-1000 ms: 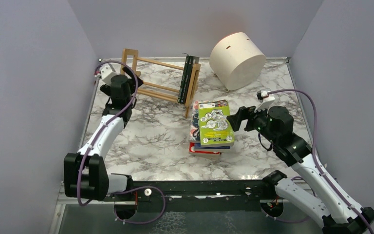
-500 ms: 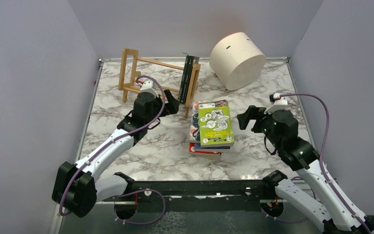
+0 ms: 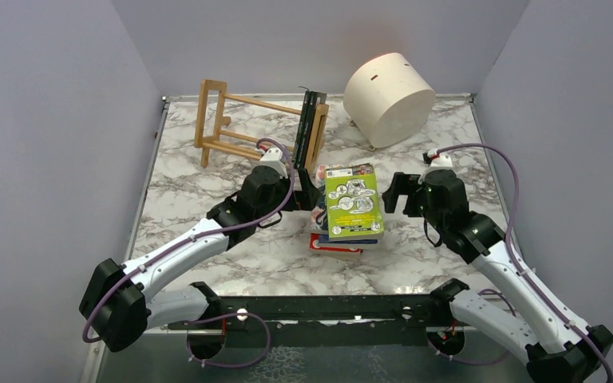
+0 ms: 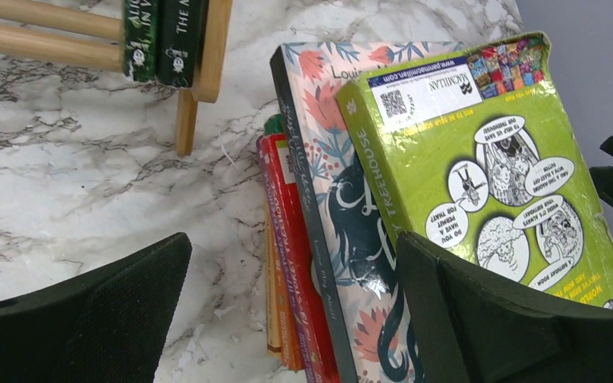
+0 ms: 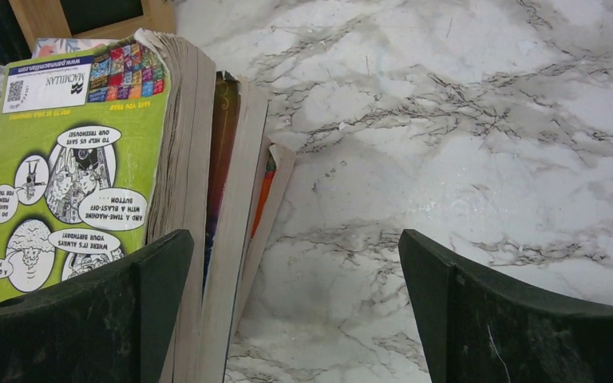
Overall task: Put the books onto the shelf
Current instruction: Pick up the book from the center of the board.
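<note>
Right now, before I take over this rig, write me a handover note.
Left gripper: open, empty, left of the stack.
Right gripper: open, empty, right of it.
Books: two dark books stand at the right end of the shelf; the rest lie stacked near that end, lime green book on top.
Done: two shelved.
Left: the whole stack.

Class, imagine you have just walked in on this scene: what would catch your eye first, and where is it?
The lime green book topping the stack of books at the centre of the table stands out, with the left hand and the right hand open on either side of it. Behind, the shelf holds two dark books at its right end, with a cream drum to its right.
</note>
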`<state>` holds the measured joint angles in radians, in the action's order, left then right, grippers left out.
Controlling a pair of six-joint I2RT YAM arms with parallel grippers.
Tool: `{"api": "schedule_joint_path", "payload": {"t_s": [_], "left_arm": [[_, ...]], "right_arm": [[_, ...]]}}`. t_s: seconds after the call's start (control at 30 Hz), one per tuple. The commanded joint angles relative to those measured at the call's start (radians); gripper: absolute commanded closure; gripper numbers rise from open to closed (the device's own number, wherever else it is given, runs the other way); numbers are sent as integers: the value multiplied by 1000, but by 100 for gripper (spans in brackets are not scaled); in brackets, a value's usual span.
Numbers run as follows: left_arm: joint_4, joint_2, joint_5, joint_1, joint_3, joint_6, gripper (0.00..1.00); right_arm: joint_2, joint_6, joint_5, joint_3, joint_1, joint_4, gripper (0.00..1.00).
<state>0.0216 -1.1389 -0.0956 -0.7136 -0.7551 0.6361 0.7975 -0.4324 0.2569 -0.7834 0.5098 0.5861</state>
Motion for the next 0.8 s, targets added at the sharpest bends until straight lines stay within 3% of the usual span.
{"api": "schedule_joint_path", "payload": {"t_s": [0.0,0.3,0.53,0.77], "left_arm": [[10,20,-50,-39,9,24,2],[13,-18,-74,-76,4,34,1],[-2,40,-136,-80,41,88,1],[-134,81,6,-81,80,145,1]], "right_arm": [[1,6,16,-30,5,12,0],[11,24,-87,-7,5,-43,0],[16,40,-164,15,6,-82,1],[23,47,-184,14,5,-87,1]]}}
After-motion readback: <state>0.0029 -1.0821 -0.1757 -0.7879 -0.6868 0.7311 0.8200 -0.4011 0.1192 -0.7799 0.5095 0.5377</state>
